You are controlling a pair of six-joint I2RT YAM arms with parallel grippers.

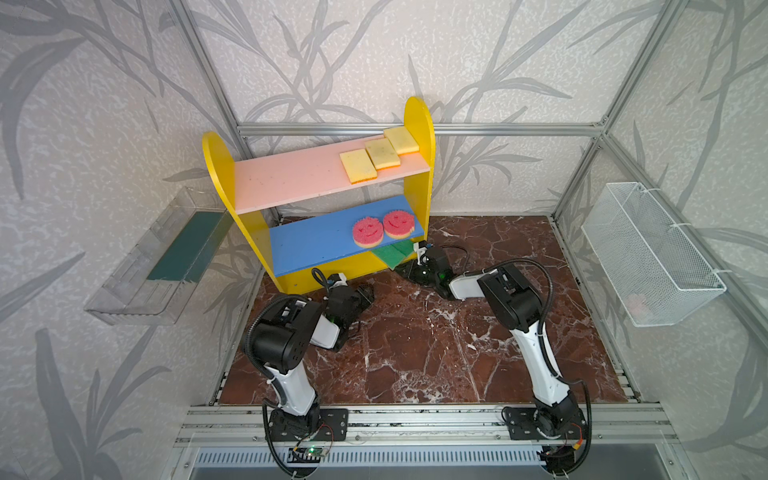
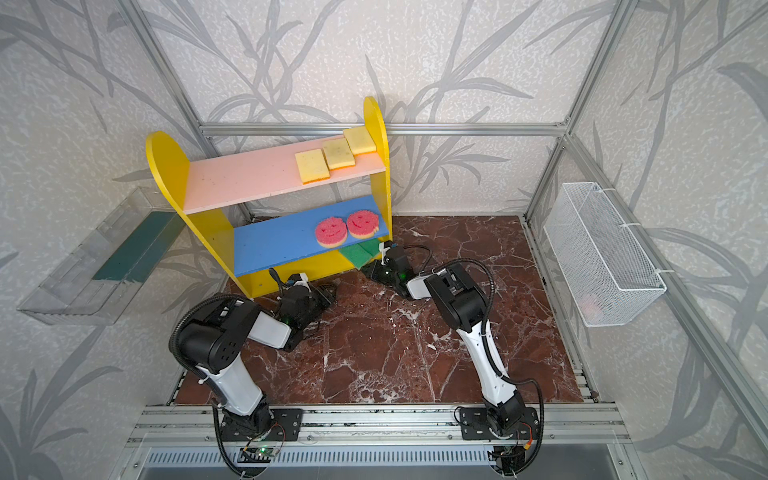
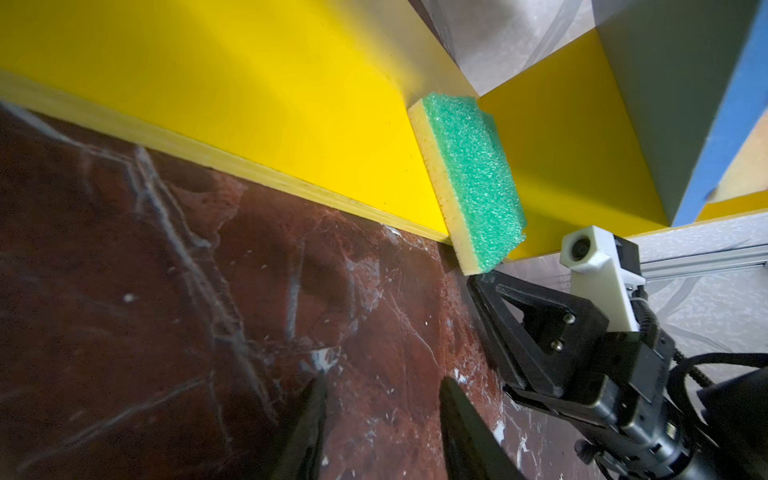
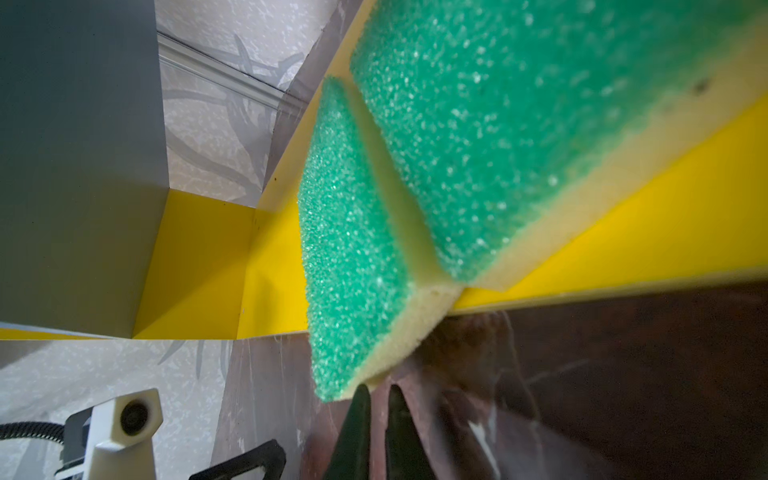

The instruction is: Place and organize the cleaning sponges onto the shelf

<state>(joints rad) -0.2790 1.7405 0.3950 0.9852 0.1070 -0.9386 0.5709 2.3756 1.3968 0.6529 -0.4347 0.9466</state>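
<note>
At the right gripper (image 4: 378, 397), the jaws are standing almost pressed together, leaving only a thin slit with nothing in it. Just ahead of its tips, a green-faced sponge (image 4: 353, 249) is lying on the yellow base (image 4: 623, 249) of the shelf (image 1: 218, 174), with one corner hanging over the front edge toward the gripper. Whether the tips are touching it I cannot tell. Beyond it, a second green-faced sponge (image 4: 498, 124) is lying alongside, the two meeting at their near corner. Above the gripper, two pink smiley sponges (image 1: 368, 232) are sitting side by side on the blue board (image 1: 316, 245). Higher up, three yellow sponges (image 1: 382, 153) are lying in a row on the pink board (image 1: 291, 178). Well off to its left, the left gripper (image 3: 382, 382) is hovering spread and empty over the marble floor (image 3: 166, 291), in front of the base.
</note>
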